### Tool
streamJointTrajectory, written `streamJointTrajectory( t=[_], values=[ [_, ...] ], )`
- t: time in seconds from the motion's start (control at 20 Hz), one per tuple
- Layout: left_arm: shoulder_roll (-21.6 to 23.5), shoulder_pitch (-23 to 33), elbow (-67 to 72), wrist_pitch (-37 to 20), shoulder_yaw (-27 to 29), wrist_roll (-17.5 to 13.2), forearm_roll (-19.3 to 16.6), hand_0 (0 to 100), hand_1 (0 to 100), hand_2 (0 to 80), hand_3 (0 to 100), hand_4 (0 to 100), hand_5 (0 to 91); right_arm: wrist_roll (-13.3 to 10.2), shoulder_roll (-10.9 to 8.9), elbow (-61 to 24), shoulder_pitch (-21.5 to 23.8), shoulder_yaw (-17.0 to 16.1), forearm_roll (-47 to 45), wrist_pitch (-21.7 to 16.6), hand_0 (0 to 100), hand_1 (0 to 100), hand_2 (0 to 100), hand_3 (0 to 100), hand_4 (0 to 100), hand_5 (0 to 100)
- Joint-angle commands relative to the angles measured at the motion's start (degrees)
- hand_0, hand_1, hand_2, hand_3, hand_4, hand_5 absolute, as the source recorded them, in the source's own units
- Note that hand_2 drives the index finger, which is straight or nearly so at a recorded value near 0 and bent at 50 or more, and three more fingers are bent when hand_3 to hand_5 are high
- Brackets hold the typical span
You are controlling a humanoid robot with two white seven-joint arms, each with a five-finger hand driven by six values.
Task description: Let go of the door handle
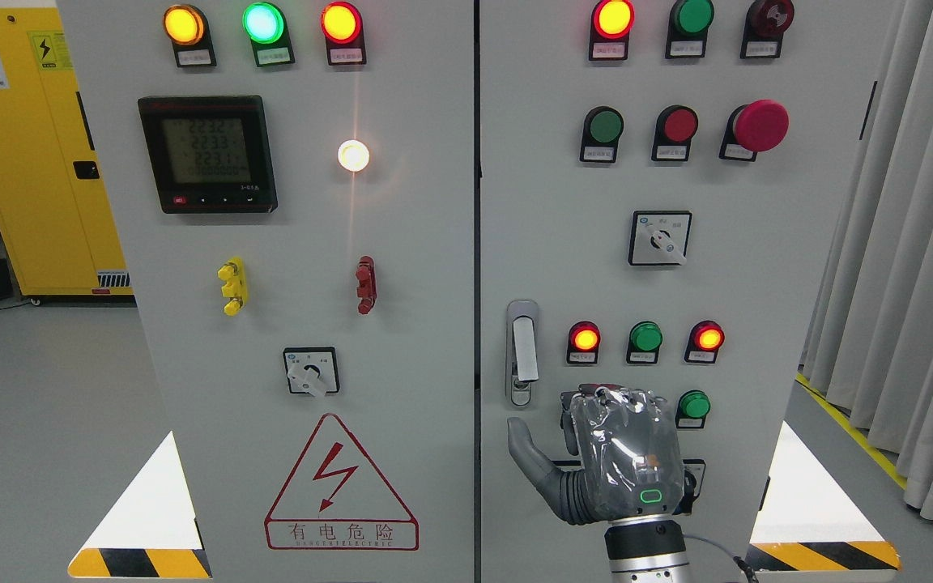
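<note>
A grey electrical cabinet (402, 267) fills the frame, lamps lit. On its right door (758, 324), the upright door handle (522, 351) stands free; just below it, the robot's right hand (608, 461) hangs apart, thumb (525, 450) spread, holding nothing.

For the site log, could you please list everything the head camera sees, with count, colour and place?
Cabinet doors: two, grey, centre.
Door handle: one, silver, right door's left edge.
Meter: one, black, left door.
Round lamps and buttons: at least thirteen; red, green, amber, white; both doors.
Mushroom button: one, red, right door.
Rotary switches: at least three, one on the left door, the others on the right.
Warning triangle: one, red, left door.
Yellow cabinet: one, far left.
Curtain: grey, right.
Right hand: one, grey, below the handle, apart from it, thumb out.
</note>
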Motion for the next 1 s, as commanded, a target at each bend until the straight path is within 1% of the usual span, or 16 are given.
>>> streamJointTrajectory(
  t=[0.0, 0.25, 0.35, 0.55, 0.9, 0.95],
  values=[
    [0.0, 0.0, 0.0, -0.1, 0.0, 0.0, 0.0, 12, 56, 0.0, 0, 0, 0.0, 0.1, 0.25, -0.2, -1.3, 0.3, -0.1, 0.0, 30, 20, 100, 100, 100, 100],
    [0.0, 0.0, 0.0, 0.0, 0.0, 0.0, 0.0, 12, 56, 0.0, 0, 0, 0.0, 0.3, 0.25, 0.0, -1.4, 0.9, 0.0, 0.0, 30, 18, 100, 100, 100, 100],
    [0.0, 0.0, 0.0, 0.0, 0.0, 0.0, 0.0, 12, 56, 0.0, 0, 0, 0.0, 0.3, 0.25, 0.8, -2.4, 1.0, 0.0, 0.3, 30, 18, 100, 100, 100, 100],
    [0.0, 0.0, 0.0, 0.0, 0.0, 0.0, 0.0, 12, 56, 0.0, 0, 0, 0.0, 0.3, 0.25, 2.0, -3.4, 1.0, 0.0, 0.4, 29, 22, 100, 100, 100, 100],
    [0.0, 0.0, 0.0, 0.0, 0.0, 0.0, 0.0, 12, 56, 0.0, 0, 0, 0.0, 0.3, 0.25, 2.7, -4.0, 1.4, 0.0, 0.6, 30, 22, 100, 100, 100, 100],
    [0.0, 0.0, 0.0, 0.0, 0.0, 0.0, 0.0, 12, 56, 0.0, 0, 0, 0.0, 0.8, 0.25, 2.8, -4.0, 1.4, 0.0, 1.1, 30, 22, 100, 100, 100, 100]
  ],
)
